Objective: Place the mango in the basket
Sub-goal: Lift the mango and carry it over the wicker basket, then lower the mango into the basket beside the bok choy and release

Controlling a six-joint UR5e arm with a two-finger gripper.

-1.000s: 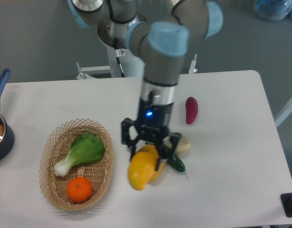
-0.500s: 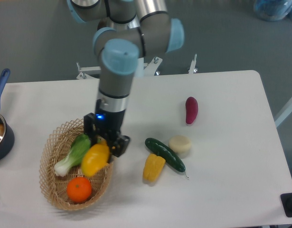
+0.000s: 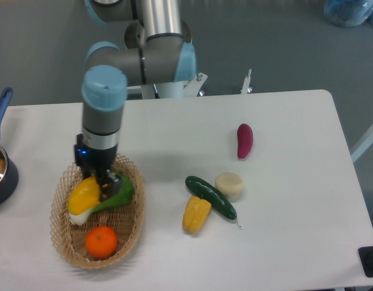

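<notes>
Now the glossy yellow oval mango [image 3: 84, 194] sits over the left part of the shallow tan wicker basket [image 3: 133, 225], at the lower left of the frame. The grey two-finger gripper [image 3: 96, 183] hangs at a tilt above the basket from the grey and pale blue arm [image 3: 104, 103], and its jaws are clamped on the mango, whose right end is hidden between the dark fingers. Whether the fruit touches the basket floor or is held just above it cannot be told.

Under and beside the mango lies a green leafy bok choy with a white stem [image 3: 119, 193], its stem end poking out at the mango's lower left. A round orange [image 3: 101, 242] rests in the lower part of the basket, just below the greens.

Right of the basket, near the middle of the white table [image 3: 295, 242], a ribbed yellow-orange corn piece [image 3: 196, 214] lies touching a dark green cucumber [image 3: 211, 197], which runs diagonally down to the right. A pale round cream-coloured piece [image 3: 229, 184] sits against the cucumber's upper side. Further up and right, well apart from these, lies a dark red-purple sweet potato [image 3: 244, 140]. At the left edge of the frame is a dark pot with a blue handle [image 3: 1, 163], partly cut off.
</notes>
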